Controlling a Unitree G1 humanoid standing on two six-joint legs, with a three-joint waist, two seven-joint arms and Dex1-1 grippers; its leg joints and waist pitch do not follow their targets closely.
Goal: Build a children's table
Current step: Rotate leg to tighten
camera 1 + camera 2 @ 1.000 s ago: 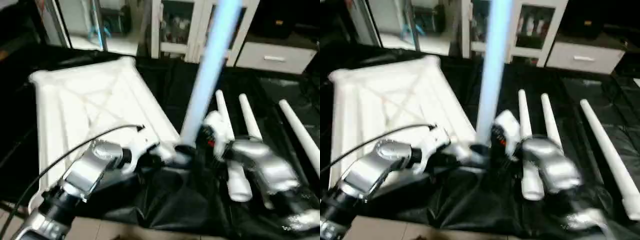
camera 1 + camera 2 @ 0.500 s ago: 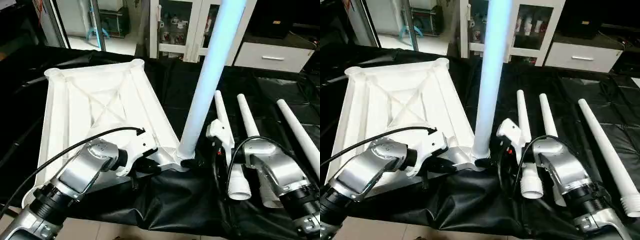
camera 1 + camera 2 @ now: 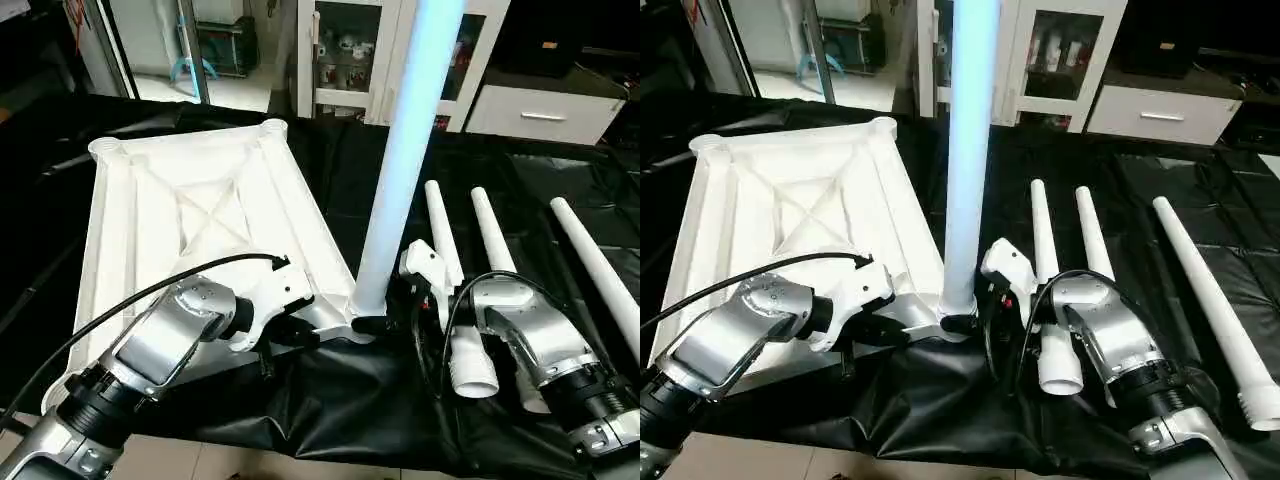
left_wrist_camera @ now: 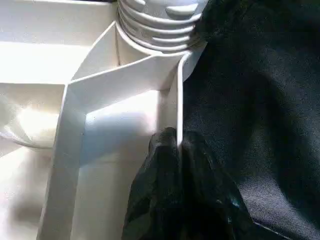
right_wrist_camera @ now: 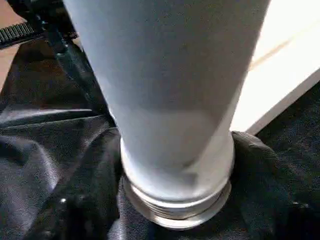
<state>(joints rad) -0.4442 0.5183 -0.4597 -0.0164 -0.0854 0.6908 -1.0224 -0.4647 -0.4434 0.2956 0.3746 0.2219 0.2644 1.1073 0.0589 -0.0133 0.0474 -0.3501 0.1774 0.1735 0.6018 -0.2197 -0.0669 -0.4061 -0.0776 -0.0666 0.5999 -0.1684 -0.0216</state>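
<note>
A white plastic tabletop [image 3: 190,215] lies upside down on a black cloth [image 3: 380,400]. One long white leg [image 3: 400,170] stands upright in its near corner socket. Three more legs [image 3: 1085,235] lie beside it.

The left gripper [image 4: 176,150] pinches the tabletop's thin rim near that corner. The right gripper [image 5: 175,165] clasps the leg's base, one dark finger on each side.

The leg looks light, hollow, stiff and smooth, so likely slippery; gripping low near the threads seems best.

The wrist views show threads still exposed above the socket, a detail the head views lack.
</note>
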